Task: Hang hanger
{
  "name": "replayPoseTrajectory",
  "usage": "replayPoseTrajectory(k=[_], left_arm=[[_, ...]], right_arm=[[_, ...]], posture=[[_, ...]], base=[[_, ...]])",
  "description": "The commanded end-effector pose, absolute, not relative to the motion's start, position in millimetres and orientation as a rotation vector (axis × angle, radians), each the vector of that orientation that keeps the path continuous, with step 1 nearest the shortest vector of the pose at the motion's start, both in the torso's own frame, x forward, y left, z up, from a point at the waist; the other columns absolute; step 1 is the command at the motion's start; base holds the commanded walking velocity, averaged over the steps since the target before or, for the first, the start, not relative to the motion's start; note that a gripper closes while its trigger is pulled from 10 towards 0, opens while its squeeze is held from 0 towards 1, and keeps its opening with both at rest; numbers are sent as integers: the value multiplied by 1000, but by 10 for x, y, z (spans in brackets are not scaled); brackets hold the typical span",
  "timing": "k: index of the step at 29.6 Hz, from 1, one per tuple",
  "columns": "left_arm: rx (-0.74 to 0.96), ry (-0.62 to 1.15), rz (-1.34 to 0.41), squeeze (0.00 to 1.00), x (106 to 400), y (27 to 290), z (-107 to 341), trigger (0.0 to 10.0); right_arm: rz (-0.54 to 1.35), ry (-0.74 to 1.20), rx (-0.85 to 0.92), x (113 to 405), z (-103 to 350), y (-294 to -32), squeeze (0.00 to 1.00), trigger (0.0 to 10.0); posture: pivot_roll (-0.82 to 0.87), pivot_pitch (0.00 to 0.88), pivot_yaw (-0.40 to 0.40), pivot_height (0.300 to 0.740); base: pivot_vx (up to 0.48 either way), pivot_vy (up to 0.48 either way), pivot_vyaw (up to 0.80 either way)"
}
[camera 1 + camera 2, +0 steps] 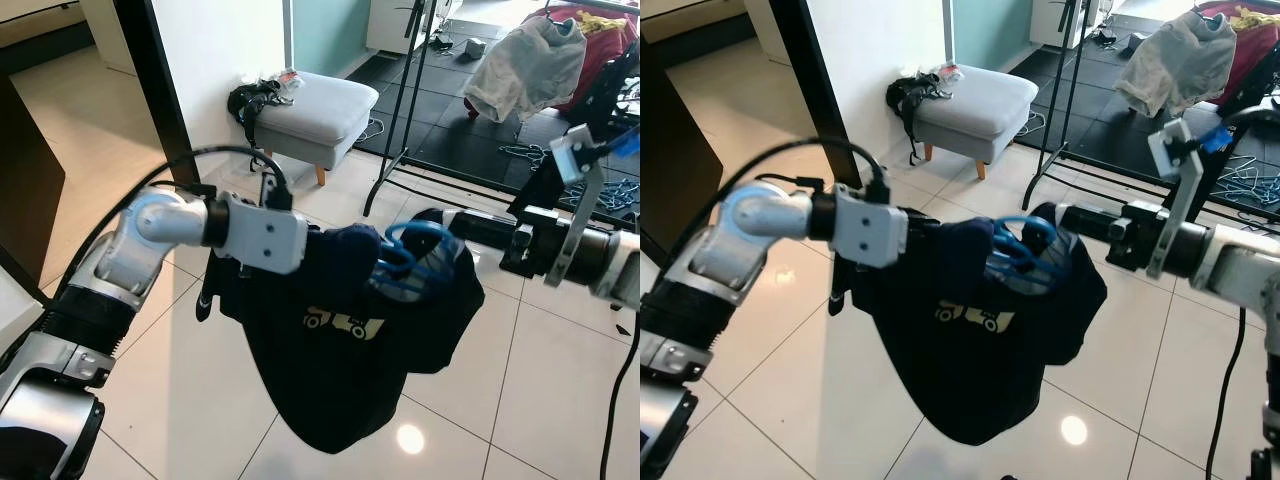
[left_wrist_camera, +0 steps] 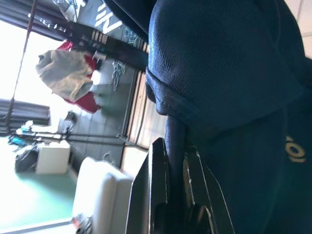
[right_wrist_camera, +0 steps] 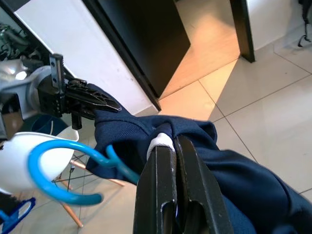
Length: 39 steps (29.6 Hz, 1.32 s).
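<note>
Inspecting the left eye view: a dark navy shirt (image 1: 340,350) with a small pale printed emblem is hanging slack between the two arms, and a glossy blue plastic hanger (image 1: 412,257) is curling out of its bunched collar. The left end effector (image 1: 335,248) is pinching one side of the cloth; the right end effector (image 1: 455,228) is meeting the other side, though the fabric is hiding its tips here. A thin black garment rack (image 1: 405,110) is standing further off on the pale tiles by the dark matting.

In the right eye view, the same load is sagging well above the glossy white floor tiles (image 1: 790,380). A grey upholstered footstool (image 1: 975,98) is sitting just left of the rack.

In the left wrist view, the two black fingers (image 2: 161,195) are clenching a stitched, ribbed fold of the knit.

In the right wrist view, the fingers (image 3: 187,180) are closing on gathered cloth with a white tip of something peeking between them; whether that is part of the hanger I cannot tell.

Judgement: both grips are on soft, slippery cloth, so the hanger could be working loose inside it. The hook is also pointing sideways, so it is risking missing the rail.
</note>
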<state>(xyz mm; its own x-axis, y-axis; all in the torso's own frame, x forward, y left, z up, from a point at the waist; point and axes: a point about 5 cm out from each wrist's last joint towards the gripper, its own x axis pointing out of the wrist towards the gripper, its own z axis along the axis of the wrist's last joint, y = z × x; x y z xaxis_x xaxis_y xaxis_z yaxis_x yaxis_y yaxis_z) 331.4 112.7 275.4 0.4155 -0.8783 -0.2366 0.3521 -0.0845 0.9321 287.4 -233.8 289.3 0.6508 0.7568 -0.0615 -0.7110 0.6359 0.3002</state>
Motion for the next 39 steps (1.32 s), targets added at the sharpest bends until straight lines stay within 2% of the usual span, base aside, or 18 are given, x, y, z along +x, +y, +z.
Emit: replayPoseTrajectory(k=[1,7,9,10,11,15,19,23,30,39], left_arm=[[1303,-548,-1091,0,3343,1109,2760,10000],[1318,-540,-1049,0,3384,1142,2781,10000],[1350,-474,-825,0,3559,1447,2964,10000],[1350,-474,-825,0,3559,1447,2964,10000],[1358,-456,-749,0,3601,1568,3036,10000],[1341,-446,-670,0,3611,1755,3153,10000],[1335,-452,-654,0,3618,1777,3170,10000],[1222,-503,-816,0,3528,1544,3019,10000],[1171,-530,-911,0,3477,1365,2880,10000],[1147,-526,-991,0,3417,1321,2830,10000]], right_arm=[[827,152,242,2864,3003,-2391,0,0],[769,166,238,2888,3013,-2469,0,0],[655,235,227,2869,2954,-2671,0,0],[655,235,227,2869,2954,-2671,0,0],[621,259,226,2856,2927,-2735,0,0],[506,300,227,2879,2833,-2926,0,0],[476,305,231,2895,2818,-2974,0,0],[547,235,209,2938,2894,-2822,0,0],[570,196,191,2981,2974,-2788,0,0],[645,177,155,2964,3033,-2714,0,0]], posture=[[-24,122,3,740],[-25,122,4,740],[-25,122,4,740],[-25,122,4,740],[-25,122,4,740],[-20,131,-1,740],[-20,131,-1,740],[-21,134,-2,740],[-26,134,-5,740],[-32,135,-11,740]], base=[[0,0,0],[0,0,0],[0,0,0],[0,0,0],[0,0,0],[0,0,0],[0,0,0],[0,0,0],[0,0,0],[0,0,0]])
